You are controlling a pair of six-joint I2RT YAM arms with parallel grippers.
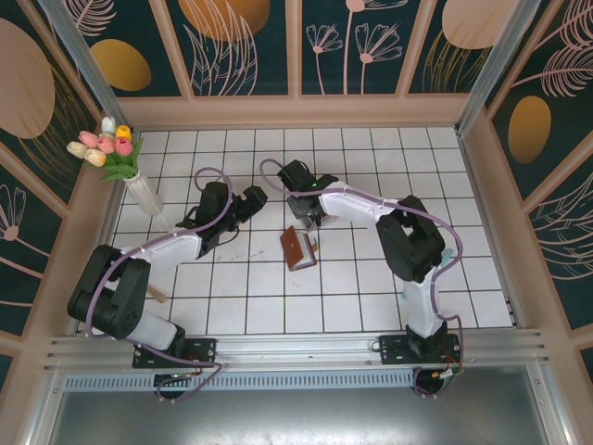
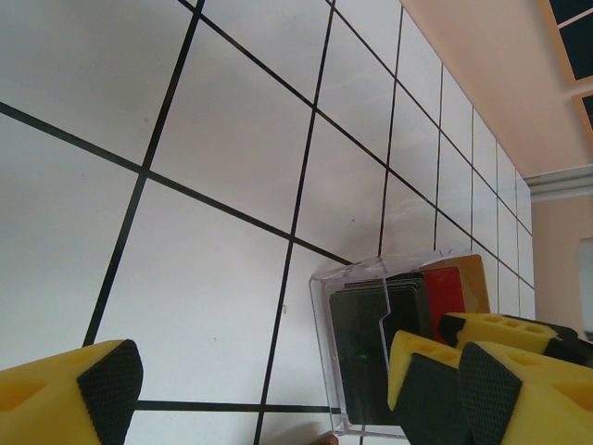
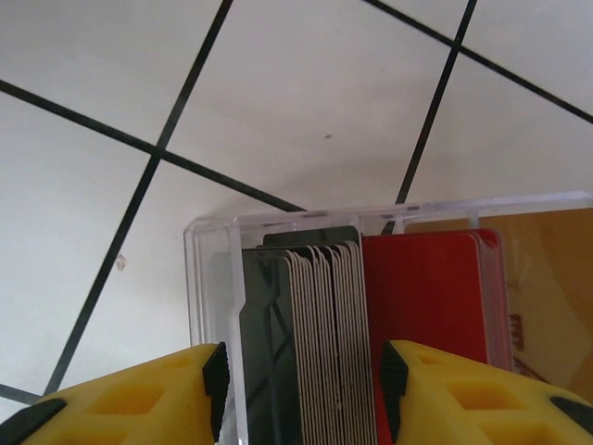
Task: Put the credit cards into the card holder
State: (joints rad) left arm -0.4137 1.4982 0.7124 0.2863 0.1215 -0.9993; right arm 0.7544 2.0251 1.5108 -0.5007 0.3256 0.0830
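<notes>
**Right gripper straddles the cards, wallet just beside it**

On the tiled table, a clear tray holds the cards on edge, their top edges parallel to the pads. The right gripper is the nearer of the 2. Its jaws stand about half apart on either side of the black bundle and grip nothing visible, though any contact is cut off below. The left gripper, near the tray, gapes wide and empty. The wallet lies just beside the right gripper, toward the bases. Its slots are too small to read.
</notes>
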